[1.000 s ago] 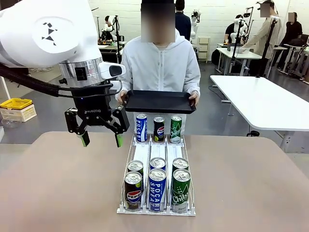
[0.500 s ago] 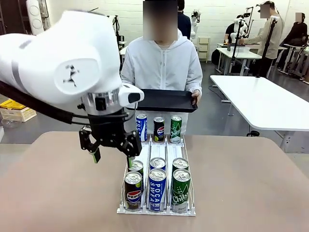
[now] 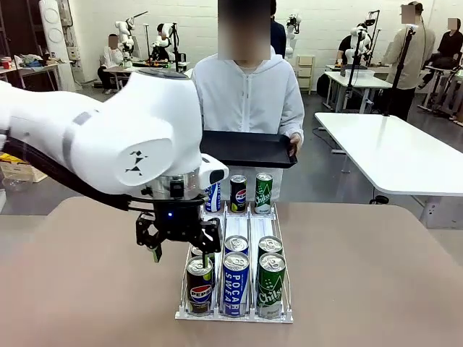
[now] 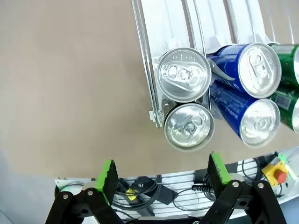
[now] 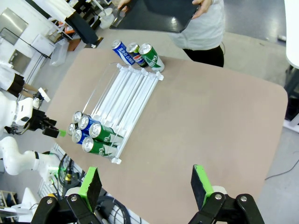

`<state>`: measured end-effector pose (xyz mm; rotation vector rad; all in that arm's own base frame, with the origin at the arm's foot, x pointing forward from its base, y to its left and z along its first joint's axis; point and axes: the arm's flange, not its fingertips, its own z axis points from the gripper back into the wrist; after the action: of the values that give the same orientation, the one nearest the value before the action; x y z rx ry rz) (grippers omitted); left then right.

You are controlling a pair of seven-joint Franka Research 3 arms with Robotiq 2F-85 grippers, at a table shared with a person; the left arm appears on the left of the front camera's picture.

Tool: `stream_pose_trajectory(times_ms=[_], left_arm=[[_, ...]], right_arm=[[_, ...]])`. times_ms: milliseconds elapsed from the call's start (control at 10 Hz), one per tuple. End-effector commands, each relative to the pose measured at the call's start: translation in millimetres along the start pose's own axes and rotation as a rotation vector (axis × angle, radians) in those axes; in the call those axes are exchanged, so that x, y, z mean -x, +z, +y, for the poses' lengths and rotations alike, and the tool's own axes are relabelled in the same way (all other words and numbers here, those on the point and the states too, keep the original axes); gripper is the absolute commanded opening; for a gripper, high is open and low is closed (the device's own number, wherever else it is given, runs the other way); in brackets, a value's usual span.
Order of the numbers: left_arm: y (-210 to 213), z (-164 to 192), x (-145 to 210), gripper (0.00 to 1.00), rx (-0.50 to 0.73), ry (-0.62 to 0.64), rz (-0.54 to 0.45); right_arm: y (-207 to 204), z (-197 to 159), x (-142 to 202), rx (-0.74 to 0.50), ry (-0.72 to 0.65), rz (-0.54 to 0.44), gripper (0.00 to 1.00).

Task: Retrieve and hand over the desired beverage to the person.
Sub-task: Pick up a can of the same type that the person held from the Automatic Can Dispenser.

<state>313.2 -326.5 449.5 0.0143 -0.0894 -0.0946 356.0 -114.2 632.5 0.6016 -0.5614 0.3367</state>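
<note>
Hovering with the left pincer [image 3: 181, 254] spread wide and empty, just above the dark Pepsi can [image 3: 200, 284] at the near left end of the white wire can rack [image 3: 214, 230] on the tan tabletop [image 3: 362, 275]. Beside that can, a blue Pocari Sweat can [image 3: 235, 283] and a green Chilsung can [image 3: 270, 284]. High over the tabletop with the right pincer [image 5: 145, 182], likewise spread, gripping nothing. At the far side, the person in a white hooded jacket [image 3: 249, 101], holding a black tray [image 3: 249, 148].
</note>
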Motion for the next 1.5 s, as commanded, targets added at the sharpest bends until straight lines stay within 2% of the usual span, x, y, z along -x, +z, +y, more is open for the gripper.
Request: stream_pose_trajectory(times_ms=[0,300,900,1400], left_arm=[[-1.9,-16.2,-11.5,1.00,-0.030,0.057,0.018],[-8.0,-20.4,-17.7,1.00,-0.005,0.084,0.022],[-32.5,-22.7,-25.6,1.00,0.003,0.064,0.101],[-38.7,-21.1,-25.7,1.00,-0.001,0.045,0.070]], right_arm=[[0.1,-2.0,-2.8,-0.030,0.016,-0.013,1.00],[0.1,-2.0,-2.8,-0.030,0.016,-0.013,1.00],[0.1,-2.0,-2.8,-0.030,0.016,-0.013,1.00],[0.1,-2.0,-2.8,-0.030,0.016,-0.013,1.00]])
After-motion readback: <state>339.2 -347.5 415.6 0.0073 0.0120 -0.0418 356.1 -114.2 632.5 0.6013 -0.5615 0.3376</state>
